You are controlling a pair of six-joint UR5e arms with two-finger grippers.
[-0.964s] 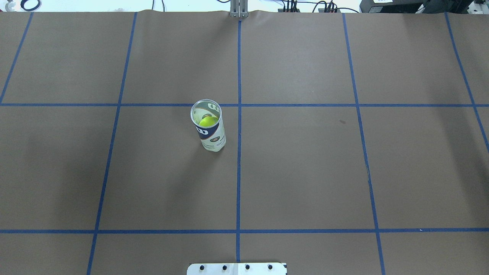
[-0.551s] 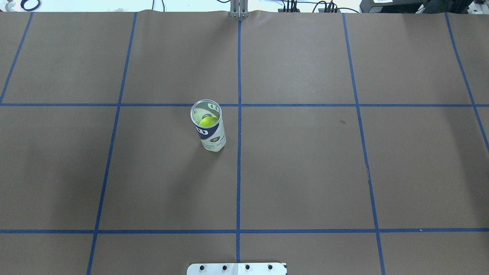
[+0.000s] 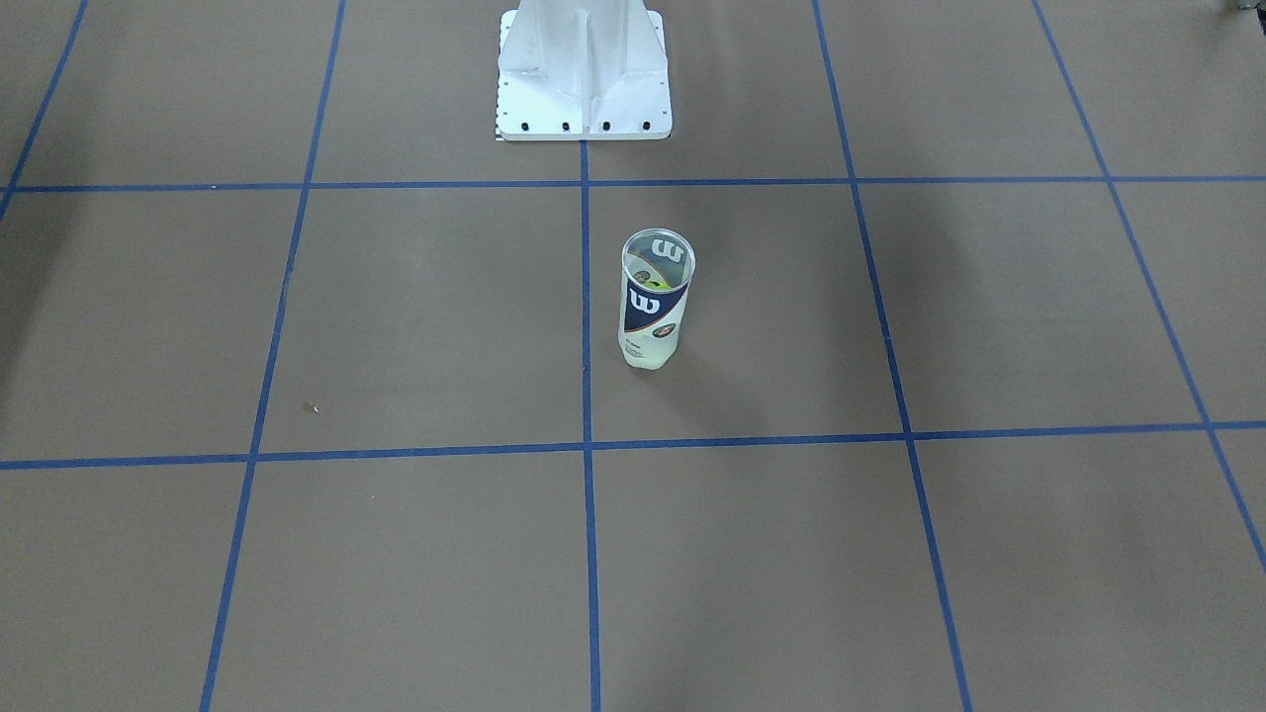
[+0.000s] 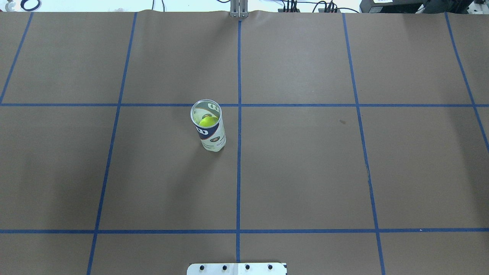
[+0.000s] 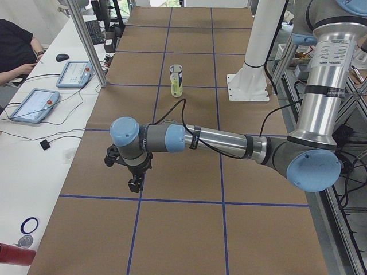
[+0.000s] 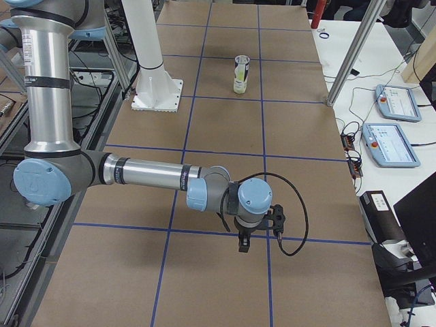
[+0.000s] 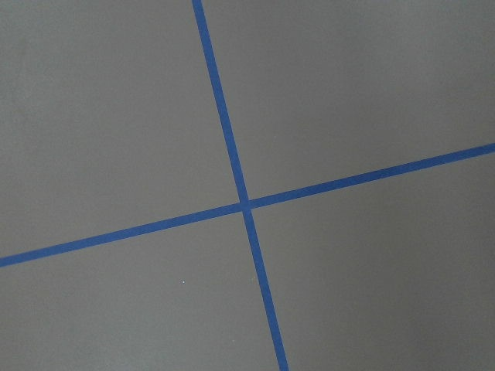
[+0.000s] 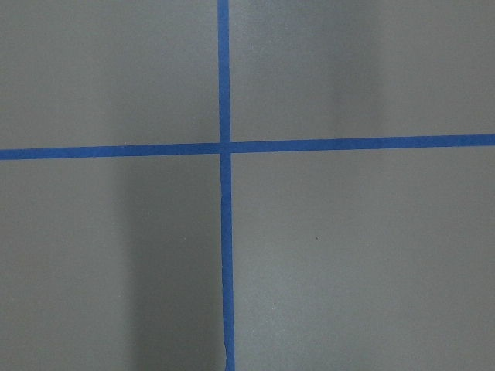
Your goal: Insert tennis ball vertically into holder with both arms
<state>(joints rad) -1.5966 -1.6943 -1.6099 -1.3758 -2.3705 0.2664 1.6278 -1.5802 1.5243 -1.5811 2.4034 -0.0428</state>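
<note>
Front cam: the holder [image 3: 656, 302] stands upright on the bench [image 3: 890, 554], a little in front of the white pedestal base [image 3: 584, 89].

Overhead: the tennis ball [image 4: 208, 122] sits inside it, yellow-green through the open top.

Left side cam: the left pincer [image 5: 134, 184] points down over the bench, and the holder is well apart from it, way further along. Open or closed, honestly can't tell.

Right side cam: same deal for the right pincer [image 6: 243, 244], with the holder far beyond it.

Wrist cams: only crossing blue tape [image 7: 245, 204].

Bright, even overhead light, broad soft shadows on the table [image 4: 305, 183], sharp focus, wrist views greyer
</note>
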